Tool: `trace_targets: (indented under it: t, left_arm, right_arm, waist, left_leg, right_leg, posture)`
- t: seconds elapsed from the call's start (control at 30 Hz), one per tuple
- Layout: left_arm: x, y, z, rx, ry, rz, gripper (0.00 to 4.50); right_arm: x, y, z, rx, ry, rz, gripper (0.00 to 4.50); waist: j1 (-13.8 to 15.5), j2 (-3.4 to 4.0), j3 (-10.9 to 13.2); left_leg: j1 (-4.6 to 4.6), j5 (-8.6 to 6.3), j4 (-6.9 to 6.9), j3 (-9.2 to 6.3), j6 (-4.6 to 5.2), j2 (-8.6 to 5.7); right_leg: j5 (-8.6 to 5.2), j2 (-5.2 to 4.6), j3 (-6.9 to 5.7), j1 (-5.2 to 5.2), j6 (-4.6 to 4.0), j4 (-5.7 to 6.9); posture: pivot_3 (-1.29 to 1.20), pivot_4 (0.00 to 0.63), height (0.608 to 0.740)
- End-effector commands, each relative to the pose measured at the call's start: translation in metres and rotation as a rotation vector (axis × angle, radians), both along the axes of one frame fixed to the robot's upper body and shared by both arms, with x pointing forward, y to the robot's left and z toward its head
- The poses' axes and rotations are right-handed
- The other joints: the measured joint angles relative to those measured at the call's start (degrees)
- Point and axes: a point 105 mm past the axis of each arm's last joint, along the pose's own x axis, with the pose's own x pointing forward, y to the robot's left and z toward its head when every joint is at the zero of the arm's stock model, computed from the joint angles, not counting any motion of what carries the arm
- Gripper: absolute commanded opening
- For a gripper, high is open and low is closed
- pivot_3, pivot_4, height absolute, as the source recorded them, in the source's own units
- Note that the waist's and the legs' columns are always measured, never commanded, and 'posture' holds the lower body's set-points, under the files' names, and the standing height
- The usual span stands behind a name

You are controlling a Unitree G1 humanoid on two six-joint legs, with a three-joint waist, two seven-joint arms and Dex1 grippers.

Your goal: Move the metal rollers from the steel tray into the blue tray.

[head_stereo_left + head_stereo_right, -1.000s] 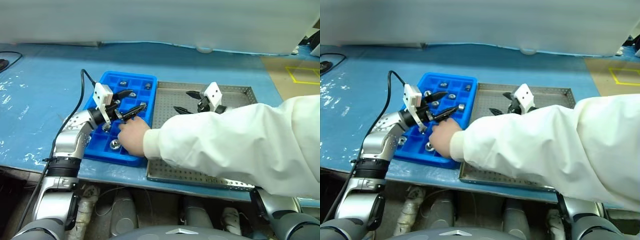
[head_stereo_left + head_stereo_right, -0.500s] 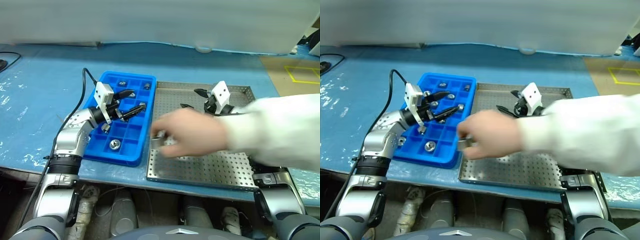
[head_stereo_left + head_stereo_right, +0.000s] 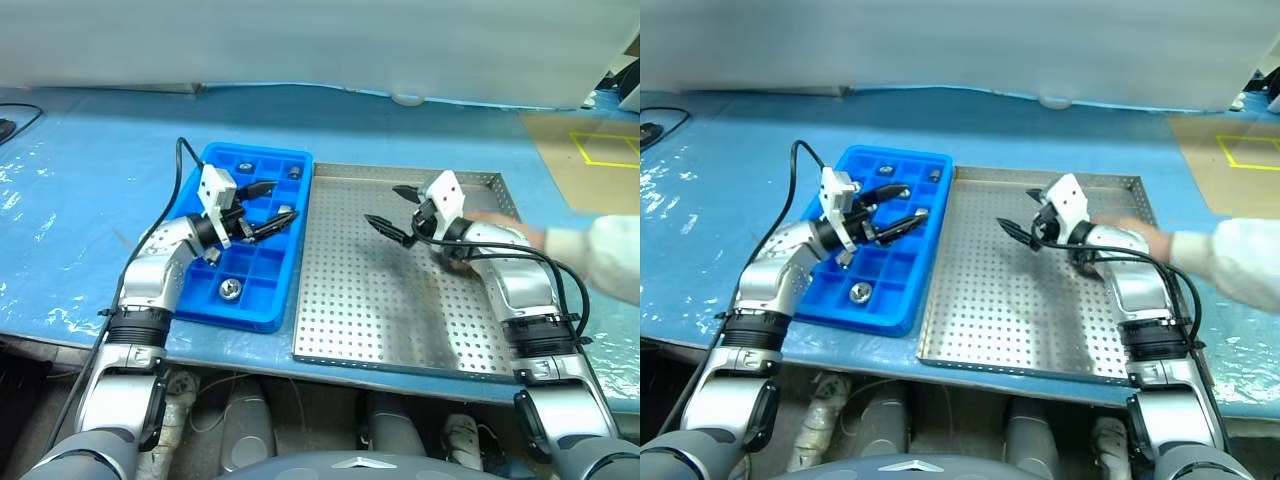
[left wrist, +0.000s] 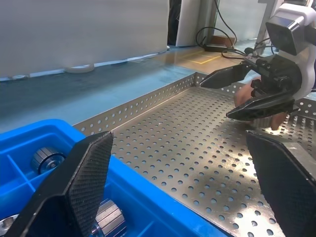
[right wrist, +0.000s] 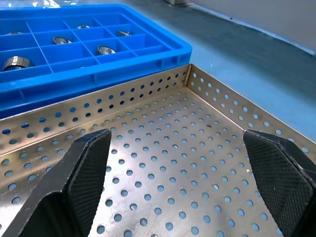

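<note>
Blue tray (image 3: 205,298): metal rollers (image 3: 229,288) in compartments beneath left gripper (image 3: 276,207) (jaws wide), holes upward. Right gripper (image 3: 394,208), wide, over adjoining steel tray (image 3: 400,300).

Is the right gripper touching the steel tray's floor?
Apart. The left wrist view shows the right gripper open, hovering above the steel tray, with bare perforated floor visible beneath its fingers.

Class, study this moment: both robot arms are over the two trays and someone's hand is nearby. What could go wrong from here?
1. A person's hand lies on the steel tray right behind the right gripper; a swing could strike it.
2. The left gripper hovers open low over the blue tray; dropping could knock the metal rollers out of their compartments.
</note>
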Motion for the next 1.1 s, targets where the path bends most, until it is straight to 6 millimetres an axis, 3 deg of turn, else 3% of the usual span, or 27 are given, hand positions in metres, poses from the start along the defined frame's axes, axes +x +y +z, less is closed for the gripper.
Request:
trace_targets:
  t: [0.03, 0.33, 0.67, 0.8, 0.93, 1.03, 1.1]
  left_arm:
    - [-0.001, -0.004, 0.012, -0.002, -0.055, -0.017, 4.5]
    - [-0.004, -0.01, 0.01, 0.0, -0.051, -0.043, 4.5]
    - [-0.004, -0.049, 0.008, 0.007, -0.039, -0.199, 4.5]
    - [-0.003, -0.062, 0.005, 0.02, -0.036, -0.25, 4.5]
    - [-0.001, -0.068, 0.003, 0.018, -0.035, -0.276, 4.5]
    - [-0.001, -0.069, 0.003, 0.016, -0.037, -0.278, 4.5]
    - [-0.001, -0.067, 0.003, 0.006, -0.031, -0.272, 4.5]
  right_arm:
    - [-0.002, -0.001, 0.018, 0.011, -0.063, 0.0, 4.48]
    - [-0.003, -0.005, 0.015, 0.0, -0.046, -0.01, 4.48]
    - [-0.029, -0.041, 0.0, 0.054, 0.116, -0.121, 4.48]
    - [-0.04, -0.052, -0.014, 0.071, 0.164, -0.18, 4.48]
    - [-0.039, -0.053, -0.033, 0.196, 0.242, -0.263, 4.48]
    - [-0.037, -0.057, -0.061, 0.11, 0.299, -0.325, 4.48]
    - [-0.038, -0.056, -0.067, 0.13, 0.326, -0.327, 4.1]
  waist:
    - [-0.02, 0.0, 0.0]
    - [-0.04, 0.0, 0.0]
    - [-0.34, 0.0, 0.0]
    - [-1.56, 0.0, 0.0]
    - [-3.23, 0.0, 0.0]
    - [-3.96, 0.01, -0.01]
    - [-3.99, 0.01, -0.01]
  left_leg:
    - [0.0, 0.0, 0.0, 0.0, 0.0, 0.0]
    - [0.0, -0.01, 0.0, 0.01, 0.01, 0.0]
    - [0.03, -0.08, -0.01, 0.11, 0.13, -0.01]
    - [0.04, -0.11, -0.01, 0.18, 0.18, -0.01]
    - [0.07, -0.12, -0.01, 0.24, 0.2, -0.01]
    - [0.1, -0.13, 0.0, 0.29, 0.21, -0.01]
    - [0.09, -0.14, 0.01, 0.3, 0.23, -0.02]
  right_leg:
    - [0.0, 0.0, 0.0, 0.0, 0.0, 0.0]
    - [0.0, 0.0, 0.0, 0.0, 0.0, -0.01]
    - [0.0, -0.01, 0.05, 0.1, 0.0, -0.22]
    - [0.01, -0.02, 0.1, 0.11, 0.01, -0.29]
    - [0.01, -0.01, 0.15, 0.08, 0.01, -0.28]
    - [0.01, -0.02, 0.2, 0.08, 0.02, -0.27]
    - [0.01, -0.03, 0.21, 0.08, 0.02, -0.29]
  posture:
    - [-0.07, 0.15, 0.74]
    - [-0.07, 0.15, 0.74]
    - [-0.22, 0.15, 0.74]
    - [-0.25, 0.15, 0.74]
    - [-0.29, 0.15, 0.74]
    - [-0.28, 0.15, 0.74]
    - [-0.26, 0.15, 0.74]
